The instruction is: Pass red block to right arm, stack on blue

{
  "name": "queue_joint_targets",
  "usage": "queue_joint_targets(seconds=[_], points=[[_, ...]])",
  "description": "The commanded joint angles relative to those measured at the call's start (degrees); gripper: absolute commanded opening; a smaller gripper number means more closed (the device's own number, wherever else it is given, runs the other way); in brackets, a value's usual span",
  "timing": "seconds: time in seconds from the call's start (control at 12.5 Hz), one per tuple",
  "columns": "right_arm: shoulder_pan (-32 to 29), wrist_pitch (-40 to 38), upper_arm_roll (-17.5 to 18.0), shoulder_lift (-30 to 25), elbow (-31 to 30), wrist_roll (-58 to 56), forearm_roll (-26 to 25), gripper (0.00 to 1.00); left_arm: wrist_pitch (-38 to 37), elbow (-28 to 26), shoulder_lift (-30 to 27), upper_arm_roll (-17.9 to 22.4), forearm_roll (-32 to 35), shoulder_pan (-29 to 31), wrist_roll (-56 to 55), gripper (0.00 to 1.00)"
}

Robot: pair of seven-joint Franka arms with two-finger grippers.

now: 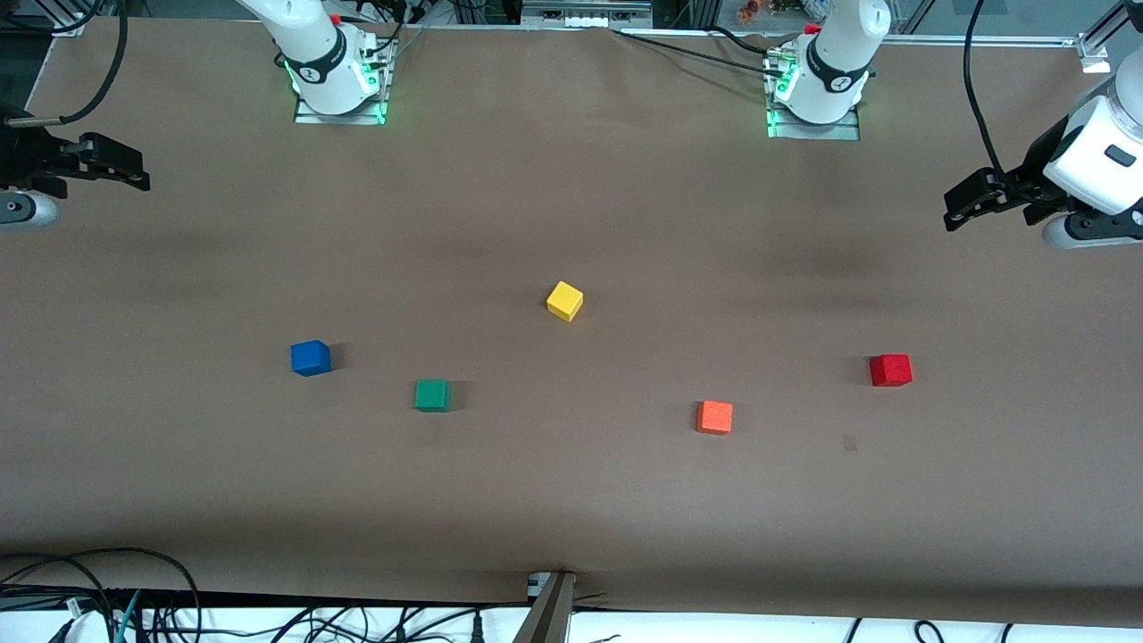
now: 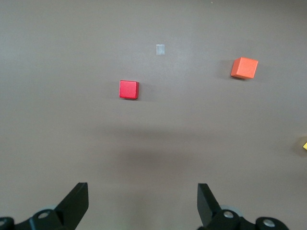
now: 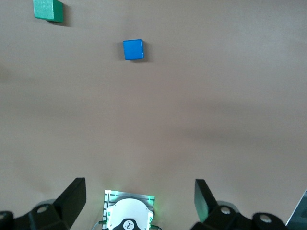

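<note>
**Front view: both claws released, cubes untouched**

Front view shows the left claw up over the desk at the left arm's end, fingers spread and holding nothing. The red block lies on the desk below it, a little nearer the camera, with an orange cube near. The right claw hangs released over the right arm's end. The blue cube lies beneath it, beside a green cube.
</note>
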Motion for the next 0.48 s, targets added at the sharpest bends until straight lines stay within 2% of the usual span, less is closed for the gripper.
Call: queue_joint_targets(seconds=[0.0,0.4], points=[[-0.3,-0.2,0.0,0.5,1.1,-0.3,0.0,1.0,0.9,-2.0,-1.7,-0.1,-1.4,-0.1,0.8,1.0],[-0.3,-0.2,0.0,0.4,1.0,-0.3,0.0,1.0,0.7,-0.8,-1.1,-0.1,-1.1,-0.1,0.8,1.0]])
